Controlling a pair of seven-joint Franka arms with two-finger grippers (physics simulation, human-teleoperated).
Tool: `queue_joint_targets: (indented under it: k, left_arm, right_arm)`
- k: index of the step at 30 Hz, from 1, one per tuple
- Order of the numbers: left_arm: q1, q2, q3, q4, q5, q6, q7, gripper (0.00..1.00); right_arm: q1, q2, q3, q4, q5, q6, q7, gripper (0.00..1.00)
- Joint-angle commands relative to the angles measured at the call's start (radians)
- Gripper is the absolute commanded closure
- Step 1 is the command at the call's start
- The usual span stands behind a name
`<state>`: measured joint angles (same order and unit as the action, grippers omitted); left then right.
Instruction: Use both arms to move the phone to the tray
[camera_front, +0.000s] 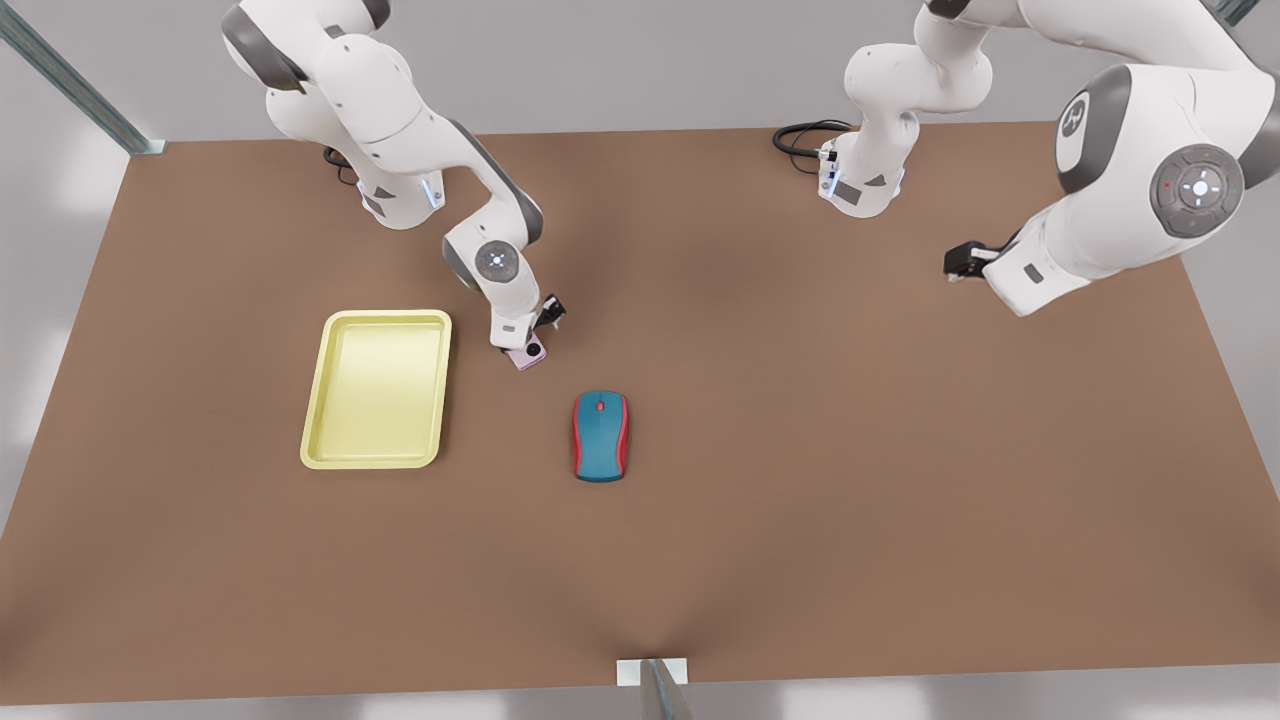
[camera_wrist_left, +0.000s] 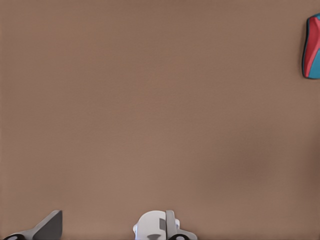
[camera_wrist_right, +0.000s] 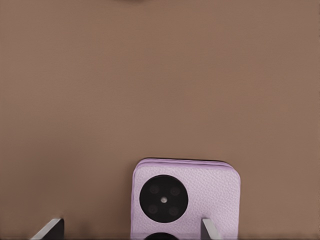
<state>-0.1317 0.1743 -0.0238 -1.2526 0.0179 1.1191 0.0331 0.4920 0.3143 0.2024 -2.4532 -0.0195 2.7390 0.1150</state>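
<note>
The pale pink phone lies flat on the brown table just to the front view's right of the pale yellow tray. My right gripper hangs low right over it, open. In the right wrist view the phone shows its black round circles. One fingertip stands off the phone's side, while the other overlaps its lower part. The left gripper waits high at the front view's right, far from the phone, and looks open; one fingertip shows over bare table.
A teal-and-red computer mouse lies near the table's middle, a short way from the phone toward the front edge; the mouse also shows in the left wrist view. Black cables sit by the far arm base.
</note>
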Motion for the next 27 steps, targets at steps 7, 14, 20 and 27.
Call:
queue_joint_targets:
  k: [7, 14, 20, 27]
  left_arm:
    - [0.0, -0.004, 0.001, 0.004, 0.001, -0.032, 0.005, 0.0]
    - [0.0, -0.006, -0.001, 0.005, 0.001, -0.061, 0.005, 0.0]
    - [0.0, -0.007, -0.001, 0.009, -0.001, -0.062, 0.004, 0.0]
    - [0.0, -0.025, 0.002, 0.016, -0.001, -0.153, 0.01, 0.0]
  right_arm:
    - [-0.003, -0.069, -0.008, 0.002, 0.001, -0.183, 0.048, 0.0]
    - [-0.006, -0.023, -0.012, 0.006, -0.002, -0.193, 0.068, 0.0]
    - [-0.004, 0.003, -0.017, 0.008, -0.011, -0.162, 0.064, 0.0]
    - [-0.004, -0.035, -0.035, 0.019, -0.077, -0.222, 0.064, 0.0]
